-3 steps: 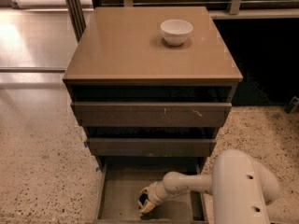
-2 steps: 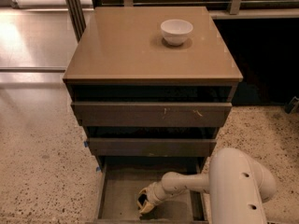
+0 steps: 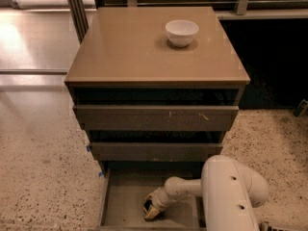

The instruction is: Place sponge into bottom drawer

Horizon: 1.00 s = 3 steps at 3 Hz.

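the robot's tool [image 3: 151, 209] reaches low into the open bottom drawer [image 3: 124, 202], with the sponge [image 3: 152, 216] right at its tip, on the near-left side, at or just above the grey floor. whether the tool clamps the sponge or merely touches it cannot be told. the sponge shows a yellow foam edge beneath a dark face; its long axis is unclear. a white bowl [image 3: 182, 32] sits on the counter [image 3: 130, 52] above.

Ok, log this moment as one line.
gripper low inside bottom drawer | sponge at gripper, near drawer floor | white bowl on cabinet top
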Available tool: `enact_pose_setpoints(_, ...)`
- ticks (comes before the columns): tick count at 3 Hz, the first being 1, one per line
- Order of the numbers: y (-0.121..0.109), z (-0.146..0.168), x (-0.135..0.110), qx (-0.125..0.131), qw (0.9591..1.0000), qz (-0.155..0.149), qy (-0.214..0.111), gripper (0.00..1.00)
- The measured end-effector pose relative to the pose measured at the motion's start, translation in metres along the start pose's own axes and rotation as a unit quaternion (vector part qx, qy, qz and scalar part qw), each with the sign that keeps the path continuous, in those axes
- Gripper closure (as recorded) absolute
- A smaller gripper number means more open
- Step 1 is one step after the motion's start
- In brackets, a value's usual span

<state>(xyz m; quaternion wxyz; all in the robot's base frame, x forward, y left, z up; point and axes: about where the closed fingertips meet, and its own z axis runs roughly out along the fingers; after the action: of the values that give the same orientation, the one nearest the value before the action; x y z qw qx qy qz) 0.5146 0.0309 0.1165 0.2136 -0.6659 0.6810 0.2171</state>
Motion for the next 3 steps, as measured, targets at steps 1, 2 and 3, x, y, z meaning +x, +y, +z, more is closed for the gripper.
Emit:
enact_pose_setpoints(1, 0.0056, 0.0001, -0.0014, -0.004, 1.0000, -0.001, -0.001, 0.88)
enact_pose_setpoints(2, 0.0056, 0.0002, -0.0014, -0.004, 1.0000, -0.001, -0.001, 0.64)
enact_pose_setpoints(3, 0.0056, 0.0002, -0.0015, -0.005, 1.0000, -0.001, -0.001, 0.41)
